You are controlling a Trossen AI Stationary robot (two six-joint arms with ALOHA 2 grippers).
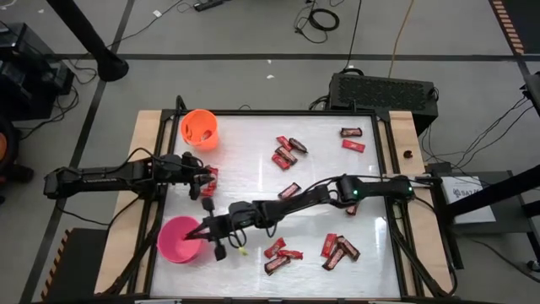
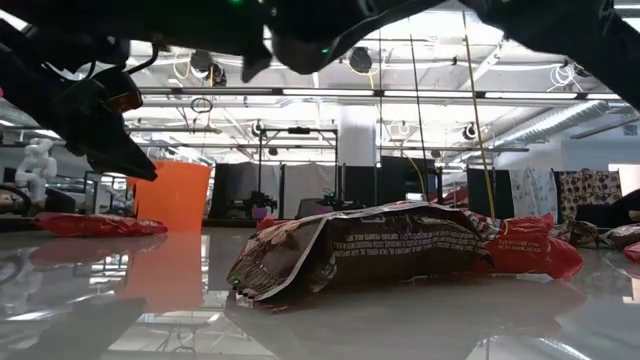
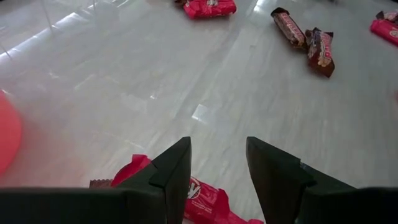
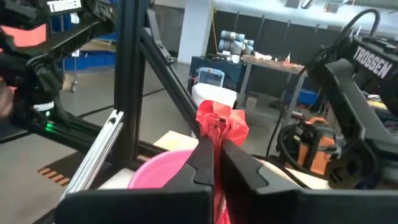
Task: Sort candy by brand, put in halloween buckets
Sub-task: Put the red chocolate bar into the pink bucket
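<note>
right hand [image 4: 214, 158] pinching red candy [image 4: 222, 124] – apparently over pink bucket [image 4: 161, 169]

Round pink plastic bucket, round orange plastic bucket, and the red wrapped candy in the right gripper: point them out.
Round pink plastic bucket [image 1: 179, 241]: high view, inside floor.
Round orange plastic bucket [image 1: 199, 128]: high view, inside.
Red wrapped candy [image 4: 222, 123]: right wrist view, crumpled wrapper end above the fingers.

It was a robotics lab. Cables [image 1: 321, 17] lay on the grey floor [image 1: 253, 34]. Another robot arm [image 4: 233, 43] stood on a workbench [image 4: 273, 62] behind.
</note>
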